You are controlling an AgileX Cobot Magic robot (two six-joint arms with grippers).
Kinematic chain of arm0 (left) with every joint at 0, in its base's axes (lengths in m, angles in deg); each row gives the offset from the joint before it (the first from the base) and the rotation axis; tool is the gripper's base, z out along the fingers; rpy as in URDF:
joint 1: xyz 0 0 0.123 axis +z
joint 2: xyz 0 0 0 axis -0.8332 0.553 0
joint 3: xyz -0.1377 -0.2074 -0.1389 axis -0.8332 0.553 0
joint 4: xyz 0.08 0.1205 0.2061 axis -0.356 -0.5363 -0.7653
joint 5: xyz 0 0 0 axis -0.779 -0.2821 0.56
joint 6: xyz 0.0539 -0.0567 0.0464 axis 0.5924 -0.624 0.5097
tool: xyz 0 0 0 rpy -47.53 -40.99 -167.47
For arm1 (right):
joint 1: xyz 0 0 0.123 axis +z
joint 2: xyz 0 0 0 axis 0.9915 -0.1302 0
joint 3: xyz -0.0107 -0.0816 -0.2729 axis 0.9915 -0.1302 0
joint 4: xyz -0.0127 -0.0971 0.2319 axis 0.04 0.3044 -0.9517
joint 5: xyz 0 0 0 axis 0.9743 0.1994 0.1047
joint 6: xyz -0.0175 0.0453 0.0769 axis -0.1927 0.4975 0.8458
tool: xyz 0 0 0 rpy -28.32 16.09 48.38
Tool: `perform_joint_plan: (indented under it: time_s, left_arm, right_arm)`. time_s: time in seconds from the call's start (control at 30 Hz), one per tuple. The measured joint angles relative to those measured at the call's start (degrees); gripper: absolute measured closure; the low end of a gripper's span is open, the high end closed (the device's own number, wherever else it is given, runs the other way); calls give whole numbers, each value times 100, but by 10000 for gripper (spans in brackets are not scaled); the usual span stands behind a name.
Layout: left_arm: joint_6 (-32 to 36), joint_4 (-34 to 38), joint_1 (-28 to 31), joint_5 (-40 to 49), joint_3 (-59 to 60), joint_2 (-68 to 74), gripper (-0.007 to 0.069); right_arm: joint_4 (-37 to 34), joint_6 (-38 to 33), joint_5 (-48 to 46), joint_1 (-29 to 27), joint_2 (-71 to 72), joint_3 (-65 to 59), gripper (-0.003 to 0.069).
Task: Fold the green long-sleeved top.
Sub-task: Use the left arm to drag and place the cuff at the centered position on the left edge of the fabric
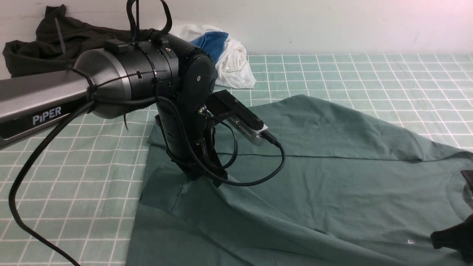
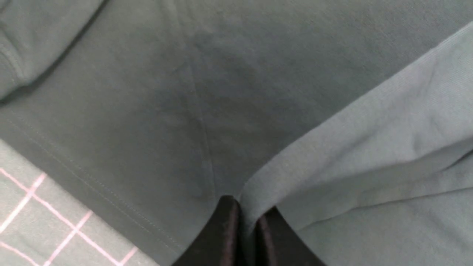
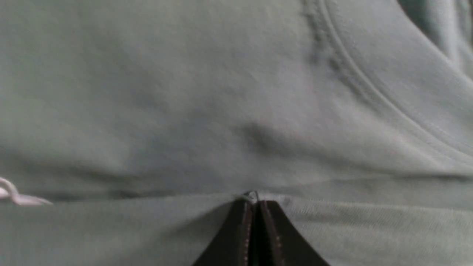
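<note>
Evidently mid-fold: the green long-sleeved top (image 1: 332, 177) lies spread across the checked tablecloth (image 1: 74, 177), its body flat and its far side turned over along a straight crease. The left gripper (image 2: 245, 214), jaws pressed together, pinches a raised ridge of fabric near the hem end. The right gripper (image 3: 255, 203), jaws likewise together, appears to nip a crease close to the round neckline (image 3: 369, 92), not far from the small white logo (image 1: 411, 242). To carry this fold well, both arms should probably lift only enough to clear the cloth. They should travel at matched height and pace so the held edge runs straight, then lay it down parallel to the existing crease. Uneven travel would likely skew the edge or drag the lower layer. The dark garment (image 1: 44, 48) and white-and-blue bundle (image 1: 229, 55) lie close together at the far edge.
</note>
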Motion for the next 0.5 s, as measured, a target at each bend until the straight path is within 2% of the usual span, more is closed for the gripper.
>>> perform_joint_plan:
  time_s: [0.2, 0.37, 0.5]
  left_arm:
    - [1, -33, 0, 92, -378, 0, 605]
    - [6, -125, 0, -146, -446, 65, 594]
    - [-1, -219, 13, -275, -446, 289, 517]
  right_arm:
    - [645, 613, -463, 0, 589, 50, 662]
    - [740, 774, -448, 0, 668, 57, 657]
    - [758, 794, -424, 0, 668, 57, 582]
